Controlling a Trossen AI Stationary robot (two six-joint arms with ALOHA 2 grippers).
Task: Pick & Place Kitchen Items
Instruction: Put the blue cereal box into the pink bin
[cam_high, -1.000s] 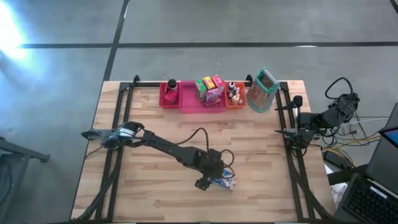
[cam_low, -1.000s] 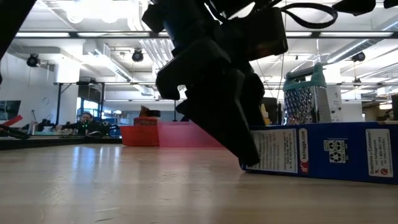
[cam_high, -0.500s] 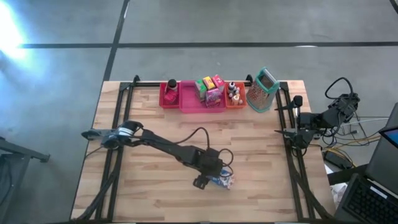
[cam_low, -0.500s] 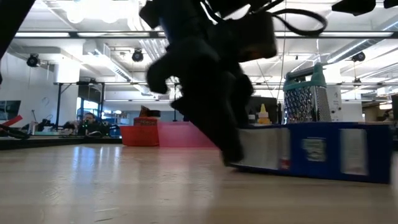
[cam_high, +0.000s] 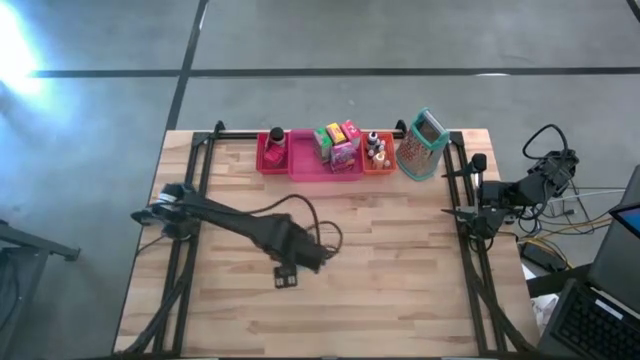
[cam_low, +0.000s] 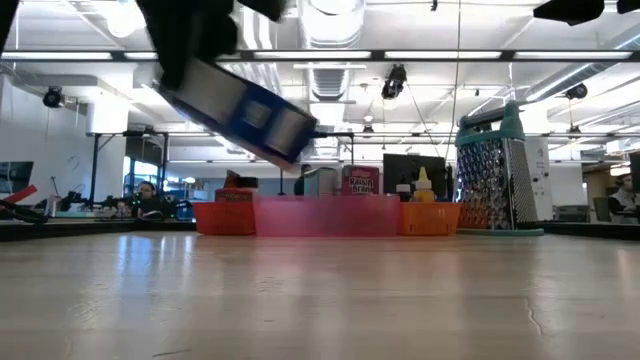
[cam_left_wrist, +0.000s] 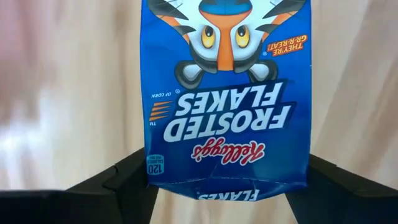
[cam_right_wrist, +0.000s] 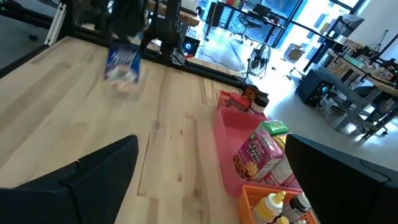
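A blue Frosted Flakes box (cam_left_wrist: 227, 93) hangs in the air over the table's left-middle, with my left gripper (cam_left_wrist: 227, 186) shut on it. The low view shows the box (cam_low: 245, 115) tilted, well above the tabletop. From above, my left gripper (cam_high: 290, 265) covers the box. My right gripper (cam_right_wrist: 211, 180) waits open at the table's right edge (cam_high: 465, 215) with nothing between its fingers. More kitchen items stand in the bins along the far edge. My left gripper pinches the box between its two fingers (cam_left_wrist: 127, 177), one on each narrow side, close to the box's upper end (cam_left_wrist: 155, 171). The fingers come from above, pointing down. The box hangs below them, tilted, lifted clear of the table.
Along the far edge stand a red bin (cam_high: 272, 152), a pink bin (cam_high: 325, 165) with small boxes and an orange bin (cam_high: 377, 162) with little bottles. A metal grater (cam_high: 422, 145) stands to their right. A cable loops over the left arm (cam_high: 300, 215).
My left gripper has taken the blue box off the table near its front middle and carried it up and toward the table's left edge, rolling its wrist. The box, which lay flat on the wood, now hangs tilted and clear of it.
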